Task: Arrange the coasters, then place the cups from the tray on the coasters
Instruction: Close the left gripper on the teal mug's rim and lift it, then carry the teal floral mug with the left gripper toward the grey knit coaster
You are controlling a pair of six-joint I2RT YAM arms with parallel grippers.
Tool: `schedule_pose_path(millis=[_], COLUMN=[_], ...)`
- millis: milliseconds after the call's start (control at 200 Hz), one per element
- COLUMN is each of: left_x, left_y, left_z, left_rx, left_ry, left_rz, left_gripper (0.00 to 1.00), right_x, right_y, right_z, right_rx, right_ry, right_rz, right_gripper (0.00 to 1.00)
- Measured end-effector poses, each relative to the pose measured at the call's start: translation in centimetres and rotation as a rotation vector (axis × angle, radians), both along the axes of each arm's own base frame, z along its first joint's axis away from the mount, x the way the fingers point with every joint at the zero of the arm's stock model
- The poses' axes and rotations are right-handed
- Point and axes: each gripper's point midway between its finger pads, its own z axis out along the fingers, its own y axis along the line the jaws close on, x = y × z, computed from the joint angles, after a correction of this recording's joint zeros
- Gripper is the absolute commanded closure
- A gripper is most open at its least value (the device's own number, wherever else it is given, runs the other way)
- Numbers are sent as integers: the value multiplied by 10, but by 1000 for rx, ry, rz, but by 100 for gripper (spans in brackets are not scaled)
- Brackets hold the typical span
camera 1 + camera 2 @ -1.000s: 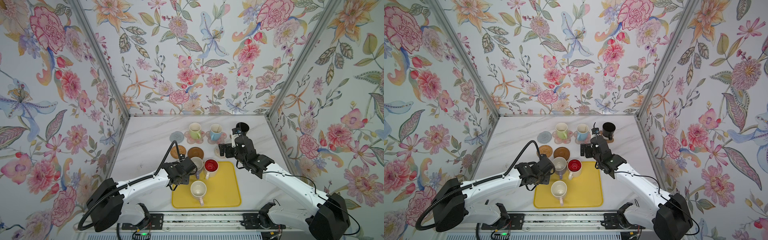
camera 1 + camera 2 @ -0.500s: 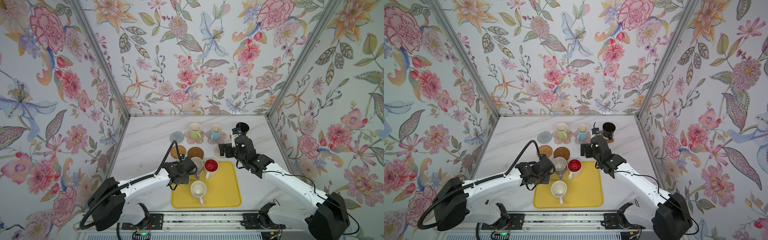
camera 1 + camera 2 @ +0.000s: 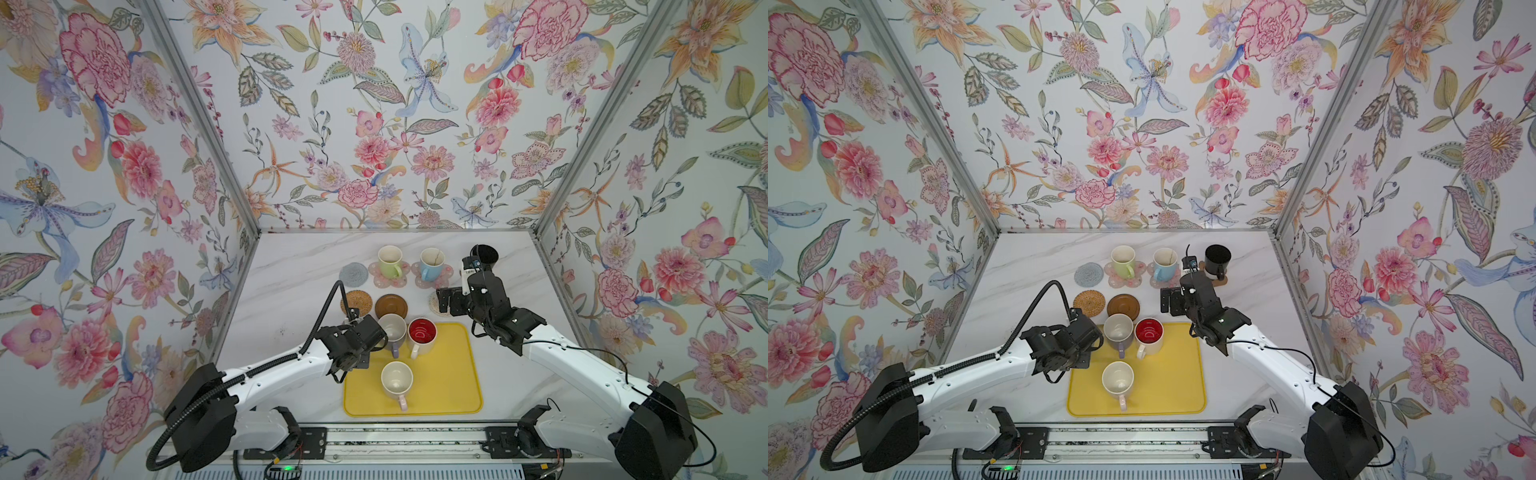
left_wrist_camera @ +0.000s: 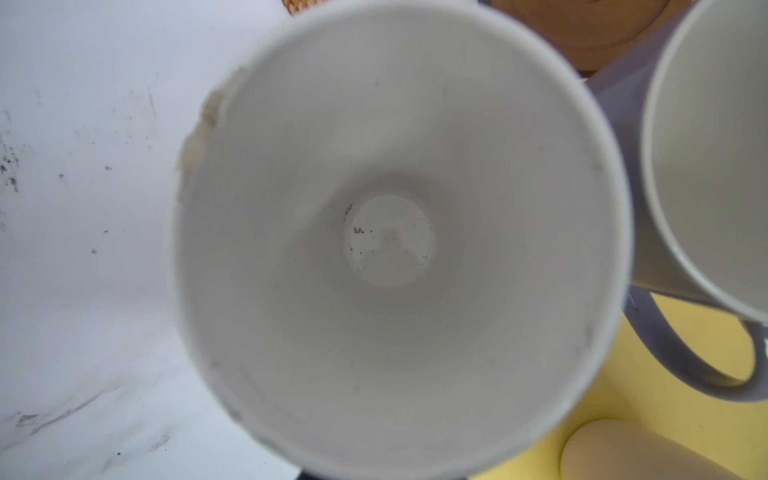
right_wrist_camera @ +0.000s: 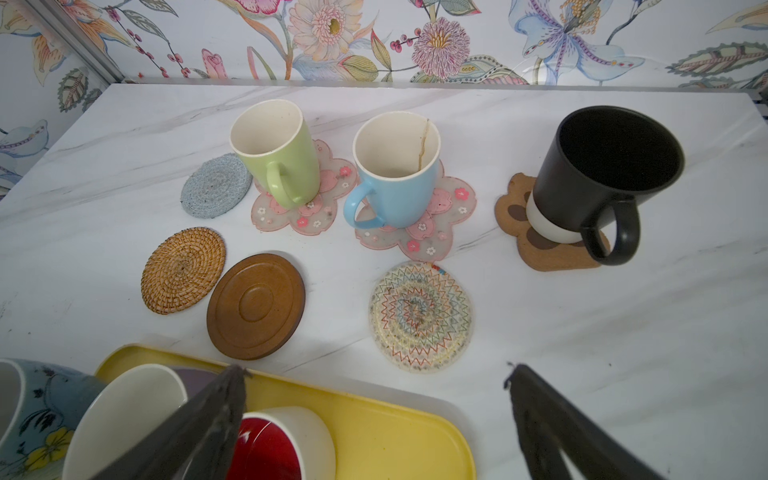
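In both top views the coasters lie on the marble table (image 3: 291, 270) beyond the yellow tray (image 3: 453, 386). The green mug (image 3: 390, 259) and plain blue mug (image 3: 431, 262) each stand on a pink flower coaster (image 3: 376, 281), while the grey-blue coaster (image 3: 353, 274), rattan coaster (image 3: 356, 302) and wooden disc (image 3: 391, 306) are bare. The lilac mug (image 3: 392, 330), red-lined mug (image 3: 422, 334) and pale pink mug (image 3: 397, 380) stand on the tray. The left gripper (image 3: 372, 336) sits at the tray's far left corner, just beside the lilac mug, and hides what is under it. The right gripper (image 3: 449, 301) hovers over the table near the tray's far edge. The left wrist view looks straight down into a white-lined cup (image 4: 386, 237) that fills the frame, with the lilac mug just beside it; the fingers are out of shot. The right wrist view shows that cup as a blue flowered mug (image 5: 37, 411) at the tray's corner. It also shows the black mug (image 5: 602, 166) on the paw coaster (image 5: 509, 208), a bare patterned round coaster (image 5: 419, 313), and its own fingers spread wide and empty. The fourth cup looks to be the step in hand: the left jaws are closed, probably on the flowered mug's wall, though whether it is lifted cannot be told. The next move calls for a straight lift clear of the lilac mug, then a centred set-down on a bare coaster, the rattan one being nearest.
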Motion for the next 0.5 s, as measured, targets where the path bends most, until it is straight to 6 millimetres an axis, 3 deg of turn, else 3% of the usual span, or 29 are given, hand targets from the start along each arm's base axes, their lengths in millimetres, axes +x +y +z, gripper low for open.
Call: schedule_pose_path(millis=[295,495], left_x=[15,44], left_y=[25,47], left_z=[29,48], left_rx=[-41,-36], left_ry=[-95,-144], left_rz=[84,133], left_gripper=[100,100], right_x=[-1,-1], right_y=[1,0], right_z=[0,1], right_rx=[3,4], right_ry=[2,2], right_rz=[6,6], right_gripper=[1,1])
